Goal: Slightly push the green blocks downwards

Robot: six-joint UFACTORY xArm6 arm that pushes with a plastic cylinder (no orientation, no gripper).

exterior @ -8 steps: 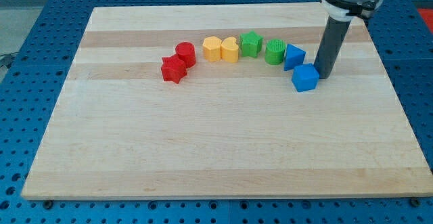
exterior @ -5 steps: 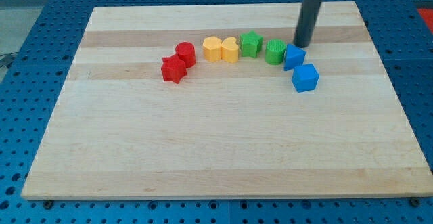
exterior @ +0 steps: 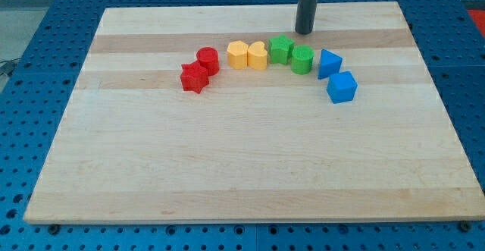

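A green star block point(exterior: 281, 48) and a green cylinder block point(exterior: 302, 59) sit side by side, touching, in the upper middle of the wooden board point(exterior: 242, 167). My tip point(exterior: 305, 32) rests on the board just above them, slightly above the cylinder, apart from both. The rod rises out of the view's top.
Left of the green star are a yellow heart point(exterior: 258, 55) and a yellow hexagon point(exterior: 238, 54), then a red cylinder point(exterior: 208, 60) and a red star point(exterior: 195, 77). Right of the green cylinder are a blue triangular block point(exterior: 329, 63) and a blue cube point(exterior: 342, 87).
My tip moved from beside the blue cube up and left to above the green blocks. The green cylinder has shifted slightly left, against the green star.
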